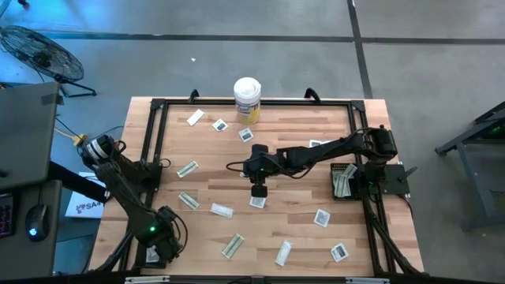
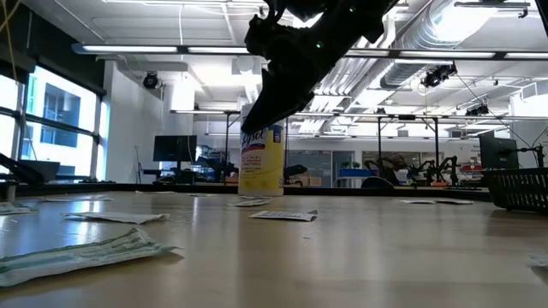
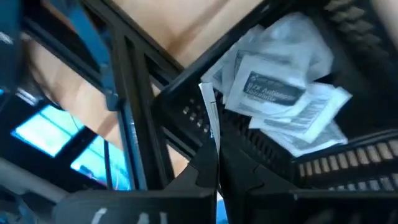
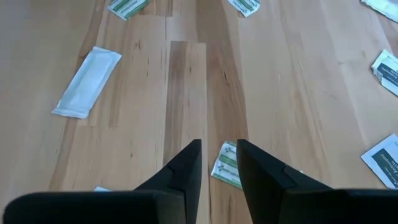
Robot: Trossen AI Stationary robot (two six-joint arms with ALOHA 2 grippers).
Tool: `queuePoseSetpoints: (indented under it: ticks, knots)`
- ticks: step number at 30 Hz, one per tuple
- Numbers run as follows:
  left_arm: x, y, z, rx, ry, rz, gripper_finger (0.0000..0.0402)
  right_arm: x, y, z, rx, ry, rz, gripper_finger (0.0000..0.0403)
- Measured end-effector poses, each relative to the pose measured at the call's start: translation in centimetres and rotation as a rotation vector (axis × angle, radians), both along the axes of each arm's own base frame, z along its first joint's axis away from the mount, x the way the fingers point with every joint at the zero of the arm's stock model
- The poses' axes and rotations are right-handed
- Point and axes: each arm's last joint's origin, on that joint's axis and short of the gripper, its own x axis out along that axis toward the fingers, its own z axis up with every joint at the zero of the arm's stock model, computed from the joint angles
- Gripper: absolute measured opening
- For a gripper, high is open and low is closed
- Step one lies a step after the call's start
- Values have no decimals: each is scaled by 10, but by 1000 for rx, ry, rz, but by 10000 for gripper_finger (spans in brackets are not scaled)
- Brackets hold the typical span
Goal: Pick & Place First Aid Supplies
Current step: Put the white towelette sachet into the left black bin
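The right gripper [image 1: 258, 190] is hanging over the middle of the wooden table [image 1: 300, 229]. Its two dark fingers [image 4: 186, 165] are standing a little apart, with nothing between them. A small white and green packet [image 4: 227, 166] is lying flat on the wood just under the fingertips, showing through the gap in the right wrist view. From above, this packet [image 1: 257, 202] is mostly hidden under the gripper.

The left gripper [image 1: 158, 237] is sitting at the front left corner of the table, over a black basket [image 3: 348, 168]. Its fingers [image 3: 202, 177] are pressed together on a thin white packet [image 3: 210, 115] that is standing on its edge. Under it, more white sachets [image 3: 273, 93] are lying in a pile inside the basket.

Many first aid supplies are lying spread out on the table. A long white wrapper [image 1: 283, 252] is lying near the front edge, with a pale-green wrapper [image 1: 232, 246] to its left. A square sachet [image 1: 339, 252] is lying near the front right corner, and another square sachet [image 1: 321, 218] is lying a little farther back. A white wrapper [image 1: 221, 210] is lying left of the middle. More packets are lying near the back edge, close to a tall white canister [image 1: 247, 99] with a yellow label. A second black basket [image 1: 342, 183] is sitting at the right edge of the table with packets in it.
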Motion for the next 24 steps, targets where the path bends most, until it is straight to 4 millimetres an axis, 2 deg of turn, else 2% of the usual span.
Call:
queuePoseSetpoints:
  ticks: [3,8,17,24]
  knots:
    - [-2,1,-10,-31,15,9,1,0,0,0,0,0,0,95]
    - [-1,0,-14,-29,-24,5,5,0,0,0,0,0,0,95]
    - [-1,-1,-13,-78,14,-18,86,-5,-1,-5,-61,78,21,121]
    - [-4,-2,-11,-161,104,-36,85,-6,-1,-6,-97,92,57,135]
